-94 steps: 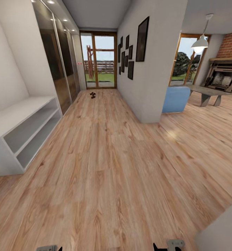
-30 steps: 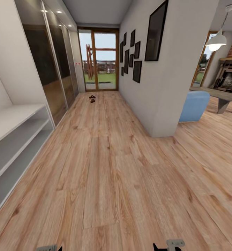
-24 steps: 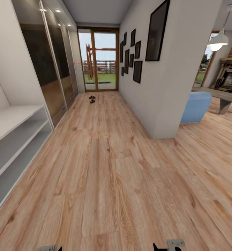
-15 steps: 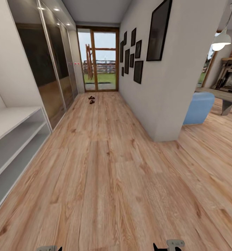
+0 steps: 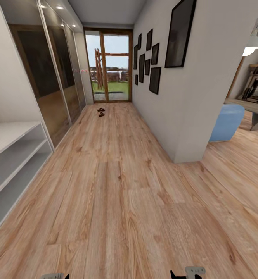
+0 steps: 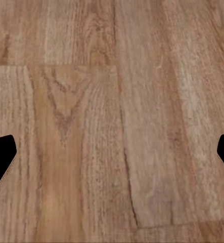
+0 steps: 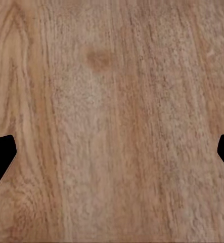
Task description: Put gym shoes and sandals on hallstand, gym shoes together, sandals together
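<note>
Far down the corridor floor (image 5: 117, 186), near the glass door, lie two small brown sandals (image 5: 101, 112) close together, too distant for detail. The gym shoes are out of view. A light-grey low two-tier bench (image 5: 12, 155) runs along the left wall. Its top is in view, and I see no wall shelves above it. My left gripper (image 6: 112, 162) and right gripper (image 7: 112, 159) both hang over bare wood planks, open, with black fingertips (image 6: 0, 157) far apart and nothing between them. Their tops peek in at the head view's lower edge.
Mirrored wardrobe doors (image 5: 55, 77) line the left wall beyond the bench. A white wall corner (image 5: 187, 155) with dark picture frames juts in on the right. Past it stand a blue seat (image 5: 227, 122), a grey table and a brick fireplace.
The whole view has advanced down the corridor. The bench has slid further off to the left, and the wall corner and the sandals appear nearer. Both grippers hold the same pose.
</note>
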Robot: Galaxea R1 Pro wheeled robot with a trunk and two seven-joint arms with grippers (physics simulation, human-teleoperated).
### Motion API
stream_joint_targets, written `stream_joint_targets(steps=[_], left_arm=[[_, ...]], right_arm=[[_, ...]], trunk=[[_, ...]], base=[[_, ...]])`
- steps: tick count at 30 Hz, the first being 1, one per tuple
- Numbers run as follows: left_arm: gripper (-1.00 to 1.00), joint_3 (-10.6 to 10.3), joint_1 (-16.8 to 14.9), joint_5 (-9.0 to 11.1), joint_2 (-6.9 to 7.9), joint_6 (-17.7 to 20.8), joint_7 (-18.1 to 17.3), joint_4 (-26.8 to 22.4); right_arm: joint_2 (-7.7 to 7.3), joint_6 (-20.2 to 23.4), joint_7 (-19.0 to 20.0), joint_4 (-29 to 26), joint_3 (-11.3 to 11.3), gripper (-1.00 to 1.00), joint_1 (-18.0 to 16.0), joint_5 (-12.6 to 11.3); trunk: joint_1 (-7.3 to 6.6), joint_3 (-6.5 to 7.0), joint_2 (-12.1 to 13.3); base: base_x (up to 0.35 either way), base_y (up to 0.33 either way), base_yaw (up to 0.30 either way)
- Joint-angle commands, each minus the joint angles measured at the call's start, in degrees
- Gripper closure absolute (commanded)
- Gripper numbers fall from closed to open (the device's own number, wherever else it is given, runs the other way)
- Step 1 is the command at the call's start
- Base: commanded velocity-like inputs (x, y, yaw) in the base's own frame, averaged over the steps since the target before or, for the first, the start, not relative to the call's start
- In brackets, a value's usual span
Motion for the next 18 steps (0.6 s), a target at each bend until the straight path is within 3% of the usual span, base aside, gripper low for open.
stream_joint_targets(steps=[1,18], left_arm=[[-1.00,0.5,-0.1,-0.5,-0.05,-0.2,-0.4,0.0],[-1.00,0.5,-0.1,-0.4,0.03,-0.3,-0.4,0.0]], right_arm=[[-0.02,-0.2,0.3,0.1,0.4,-1.00,0.0,-0.6],[-0.02,-0.2,0.3,0.1,0.4,-1.00,0.0,-0.6]], trunk=[[0.03,-0.05,0.0],[0.03,-0.05,0.0]], base=[[0.338,0.000,0.000],[0.338,0.000,0.000]])
